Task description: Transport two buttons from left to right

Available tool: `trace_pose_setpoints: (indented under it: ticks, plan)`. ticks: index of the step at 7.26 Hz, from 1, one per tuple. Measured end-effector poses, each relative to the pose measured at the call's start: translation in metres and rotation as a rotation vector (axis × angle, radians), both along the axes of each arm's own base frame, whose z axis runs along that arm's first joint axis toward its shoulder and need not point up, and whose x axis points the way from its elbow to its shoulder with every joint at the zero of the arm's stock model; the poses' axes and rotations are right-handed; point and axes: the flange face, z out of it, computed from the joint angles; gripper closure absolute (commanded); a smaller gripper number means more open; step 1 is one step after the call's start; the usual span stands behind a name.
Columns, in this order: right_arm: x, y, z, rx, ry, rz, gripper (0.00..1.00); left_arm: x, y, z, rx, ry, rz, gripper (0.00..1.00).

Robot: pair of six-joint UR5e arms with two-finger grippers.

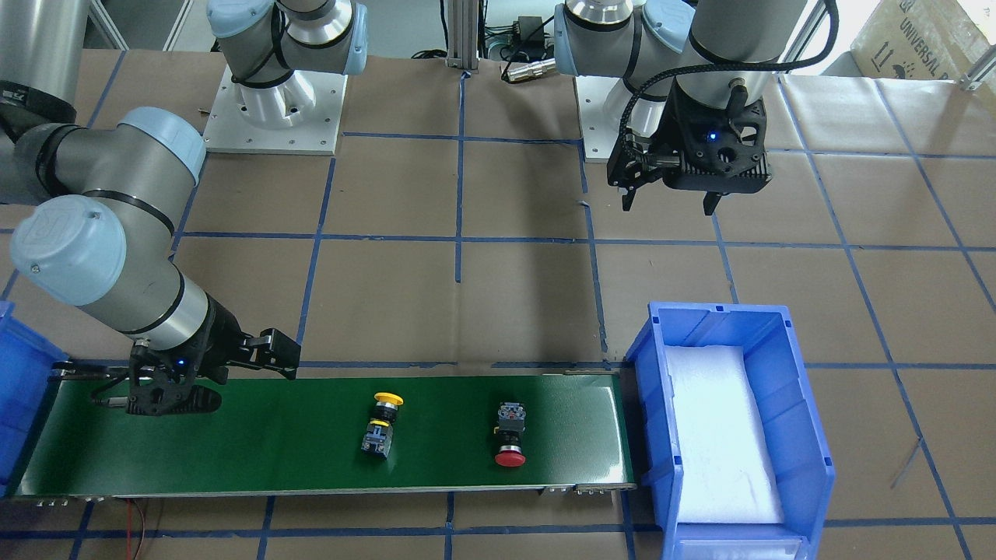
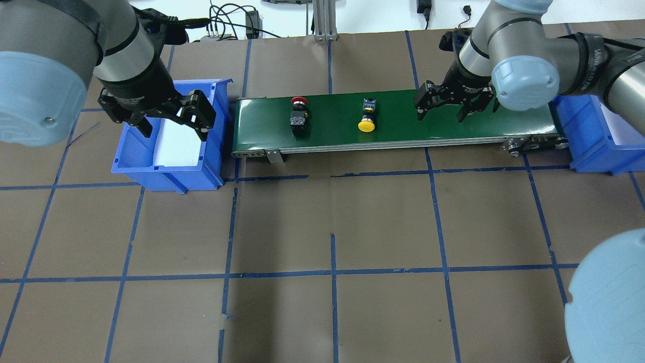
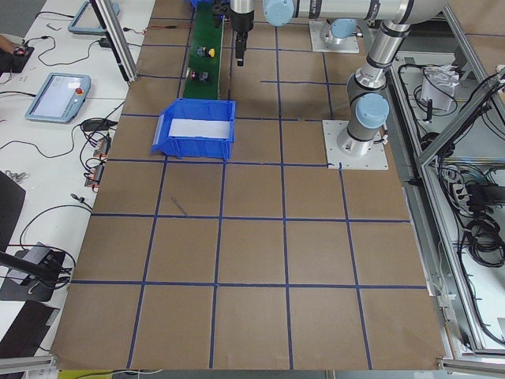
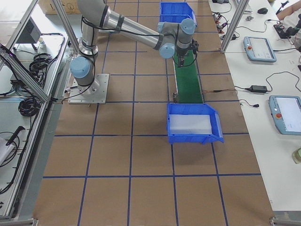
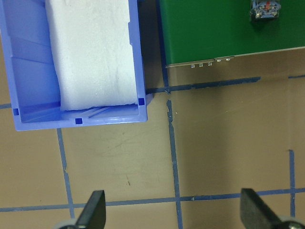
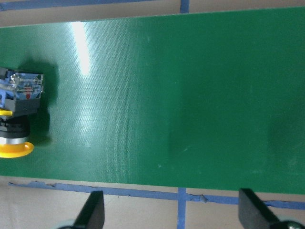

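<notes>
Two buttons lie on their sides on the green conveyor belt [image 2: 453, 128]. The yellow-capped button [image 2: 367, 117] [image 1: 383, 424] is near the belt's middle and also shows at the left edge of the right wrist view [image 6: 16, 124]. The red-capped button [image 2: 298, 112] [image 1: 510, 435] lies nearer the belt's left end, and its body shows in the left wrist view [image 5: 264, 9]. My right gripper [image 2: 441, 116] [image 1: 198, 373] [image 6: 172, 214] hangs open over the belt, right of the yellow button. My left gripper [image 2: 174, 126] [image 1: 668, 206] [image 5: 174, 214] is open and empty, high over the table beside the left bin.
A blue bin [image 2: 166, 166] [image 1: 809, 435] [image 5: 28, 71] lined with white foam stands at the belt's left end. Another blue bin [image 2: 594, 131] [image 1: 15, 389] stands at the right end. Brown table with blue tape lines surrounds the belt.
</notes>
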Motion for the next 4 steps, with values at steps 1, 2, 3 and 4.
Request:
trace_pose_setpoints:
  ticks: [1, 2, 3, 4]
  plan:
    - [-0.0006, -0.0006, -0.0029, 0.004, -0.001, -0.001, 0.00, -0.0006, -0.0002, -0.0002, -0.001, 0.001, -0.001, 0.00]
    - [-0.0010, -0.0006, -0.0046, 0.007, -0.002, -0.001, 0.00, -0.0007, -0.0002, -0.0002, -0.001, 0.001, -0.001, 0.00]
    - [-0.0012, -0.0007, -0.0049, 0.007, -0.002, -0.002, 0.00, -0.0007, -0.0001, -0.0001, -0.001, 0.001, -0.001, 0.00]
    - [-0.0014, -0.0009, -0.0054, 0.008, -0.002, -0.003, 0.00, -0.0006, 0.0001, 0.0001, -0.001, 0.001, -0.001, 0.00]
